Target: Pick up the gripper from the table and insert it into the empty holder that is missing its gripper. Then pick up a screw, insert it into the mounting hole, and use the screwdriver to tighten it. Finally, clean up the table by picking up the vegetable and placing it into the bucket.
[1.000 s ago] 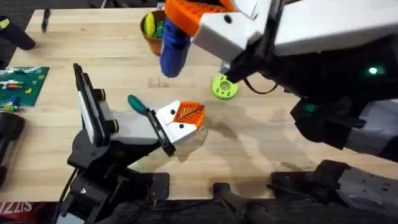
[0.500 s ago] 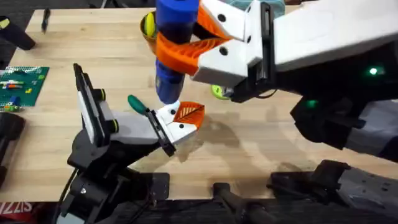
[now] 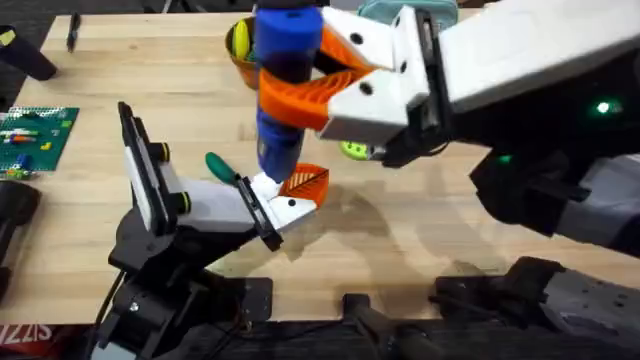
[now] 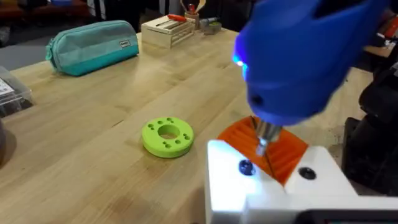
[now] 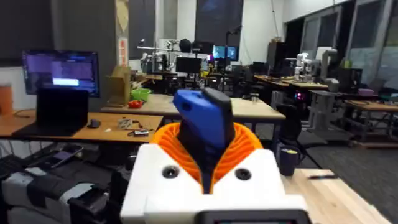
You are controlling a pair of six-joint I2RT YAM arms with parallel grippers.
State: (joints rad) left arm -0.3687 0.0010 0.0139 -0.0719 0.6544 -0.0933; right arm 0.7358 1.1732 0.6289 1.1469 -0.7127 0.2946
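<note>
The right gripper (image 3: pixel 300 85) has its orange-padded jaws clamped around the screwdriver (image 3: pixel 285 70), which stands upright with its nose pointing down. In the left wrist view the screwdriver's metal tip (image 4: pixel 262 138) comes down onto the white block beside a small dark screw head (image 4: pixel 245 167), with a blue light glowing on the tool's body. The gripper (image 3: pixel 303 183), orange ribbed face up, sits seated in the holder (image 3: pixel 215 205) at the end of the left arm, just below the driver's nose. The left arm's own jaws are closed. A green vegetable (image 3: pixel 222 167) lies on the worktop (image 3: pixel 420 225) just beside the holder. A green disc with holes (image 4: pixel 167 137) lies nearby. The bucket (image 3: pixel 238 50) stands farther back, partly hidden behind the screwdriver, with something yellow inside.
</note>
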